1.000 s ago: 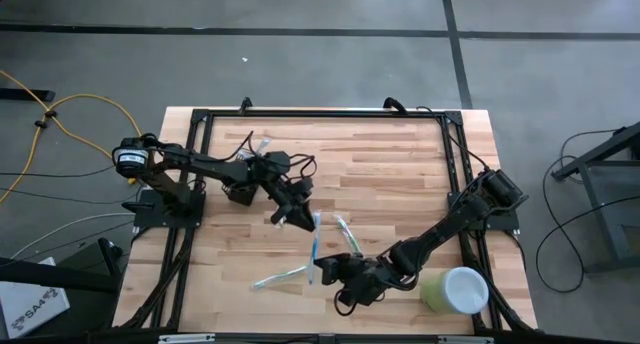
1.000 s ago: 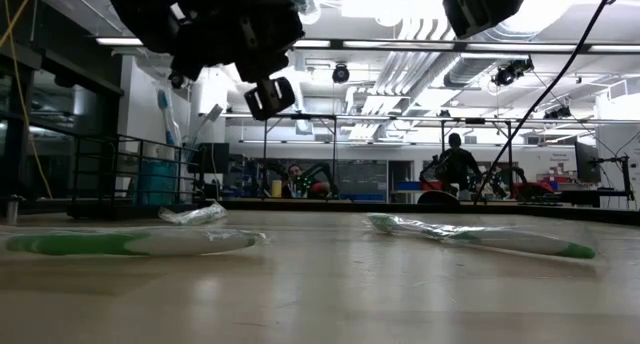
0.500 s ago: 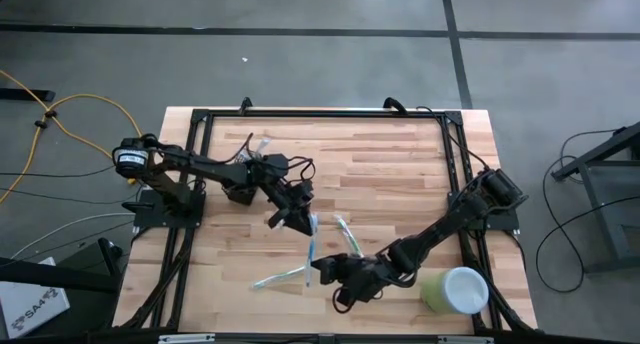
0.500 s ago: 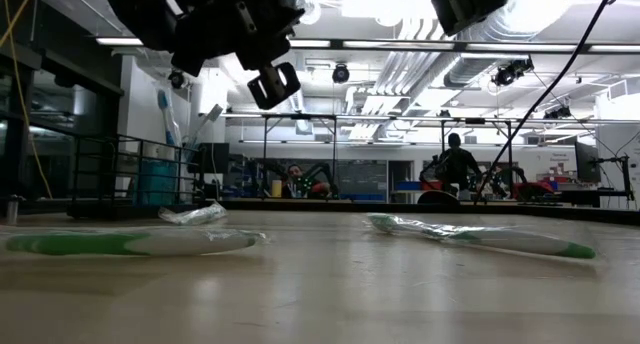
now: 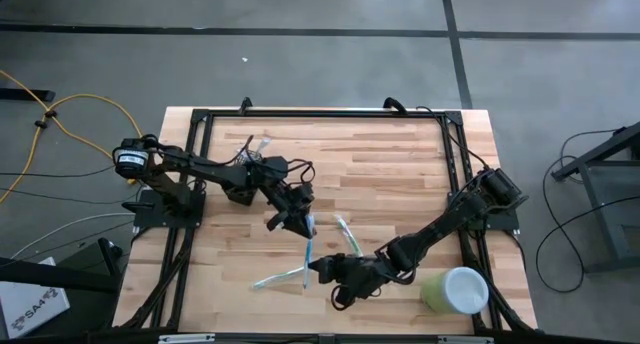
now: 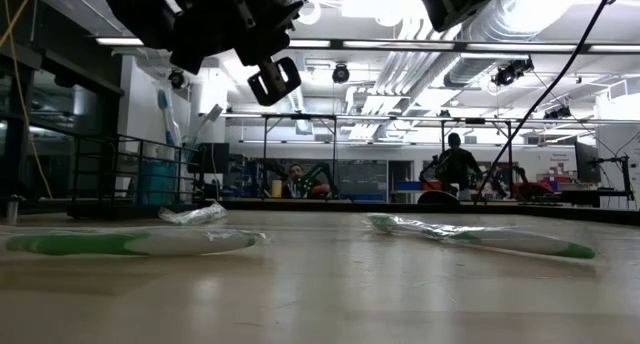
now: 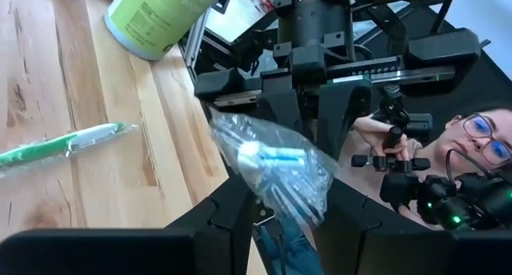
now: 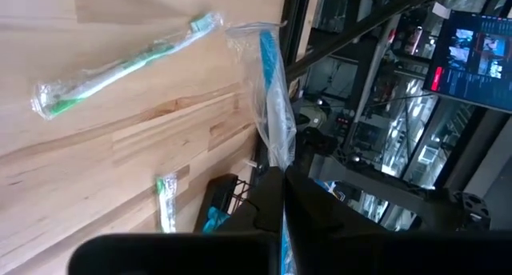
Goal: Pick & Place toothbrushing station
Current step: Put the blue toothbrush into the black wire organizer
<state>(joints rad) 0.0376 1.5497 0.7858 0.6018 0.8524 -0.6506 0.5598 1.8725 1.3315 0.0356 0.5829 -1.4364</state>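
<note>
A blue toothbrush in a clear wrapper (image 5: pixel 309 249) hangs above the middle of the table, between my two grippers. My left gripper (image 5: pixel 296 222) holds its far end and my right gripper (image 5: pixel 315 271) its near end. The toothbrushing station, a black wire holder (image 8: pixel 218 197), stands at the table's far left. In the high view my left arm hides most of it, and only the toothbrushes standing in it (image 5: pixel 257 144) show. My left gripper has the wrapped head end of the blue toothbrush (image 7: pixel 280 197) between its two fingers, and the clear wrapper bulges out past them. The brush is lifted clear of the table. My right gripper pinches the wrapped toothbrush near its other end (image 8: pixel 276 151). Its fingers (image 8: pixel 268 197) run along the brush, which sticks out beyond them, off the table.
Three green wrapped toothbrushes lie on the wood, among them one right of centre (image 5: pixel 345 234) and one near the front (image 5: pixel 277 278). A pale green cup (image 5: pixel 455 289) stands upright at the near right corner. A person (image 7: pixel 480 139) sits beyond the table. A black frame (image 5: pixel 330 112) rims the tabletop.
Both grippers have shifted slightly toward the table's left edge, carrying the blue toothbrush with them. Both wrists have turned a little. Neither hold has changed, and the brush stays clear of the table.
</note>
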